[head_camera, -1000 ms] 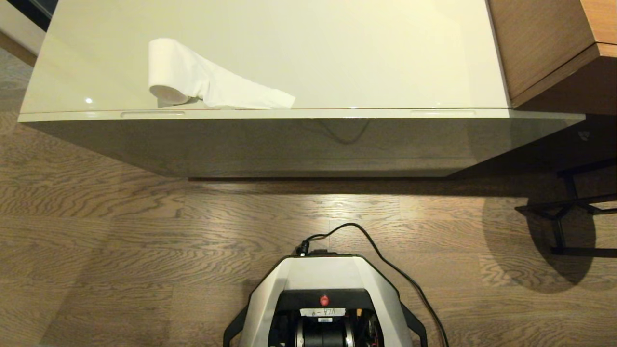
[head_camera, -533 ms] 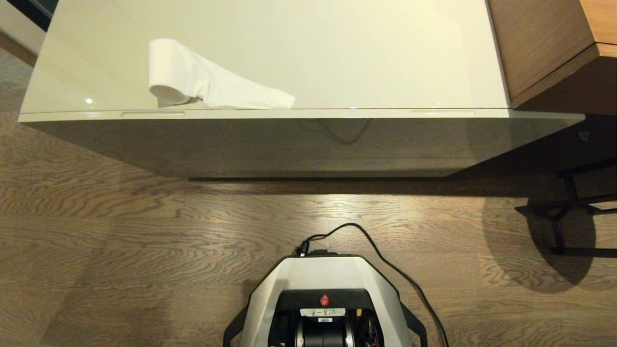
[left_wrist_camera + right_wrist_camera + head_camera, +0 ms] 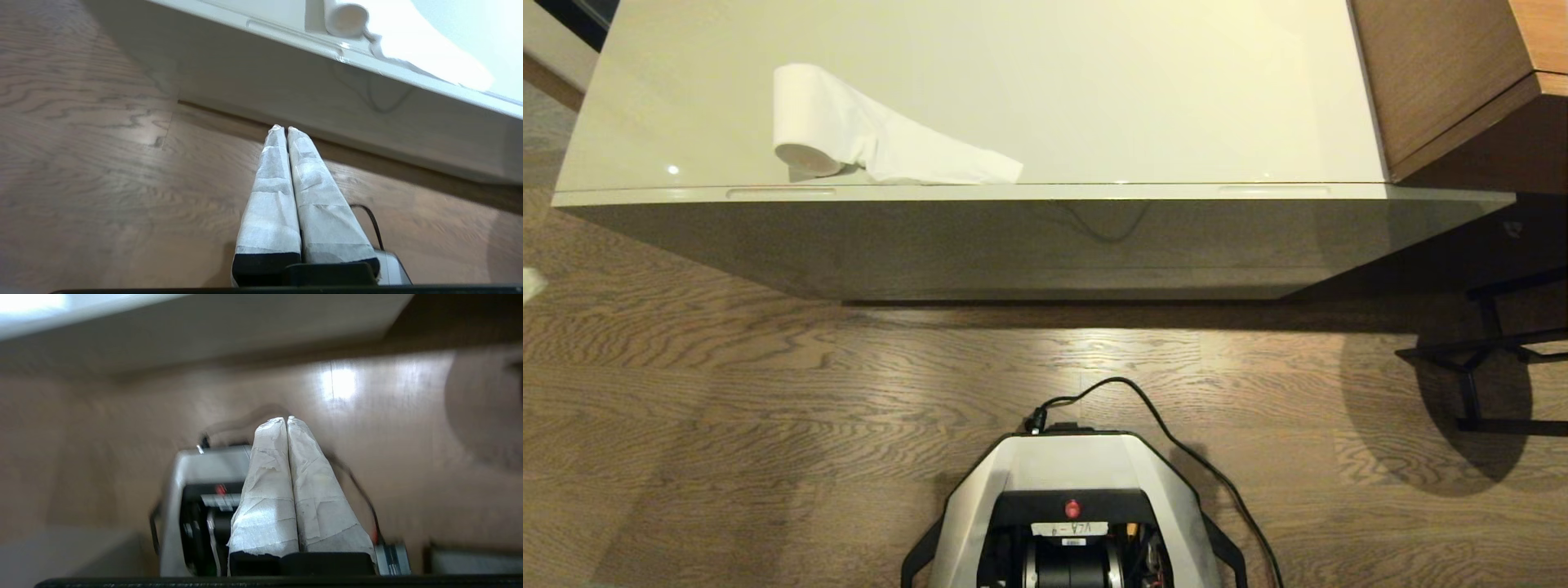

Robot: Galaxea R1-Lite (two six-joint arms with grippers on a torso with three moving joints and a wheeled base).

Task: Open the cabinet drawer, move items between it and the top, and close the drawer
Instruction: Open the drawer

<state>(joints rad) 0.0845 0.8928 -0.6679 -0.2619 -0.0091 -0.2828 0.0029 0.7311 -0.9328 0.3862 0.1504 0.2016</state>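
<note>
Start from the cabinet drawer (image 3: 1045,245), which is fully shut. You see the left gripper (image 3: 282,130) low over the floor in front of it, fingers pressed together on nothing, probably readying for the left slot (image 3: 781,193). The toilet paper roll (image 3: 809,122) lies on the top (image 3: 1135,82), just behind that slot, its loose sheet trailing rightward along the front edge. To the right, your right gripper (image 3: 285,419) is likewise clenched empty, above the robot base (image 3: 1072,490).

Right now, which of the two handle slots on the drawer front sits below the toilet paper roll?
The left slot, directly under the roll; the right slot has nothing above it.
</note>
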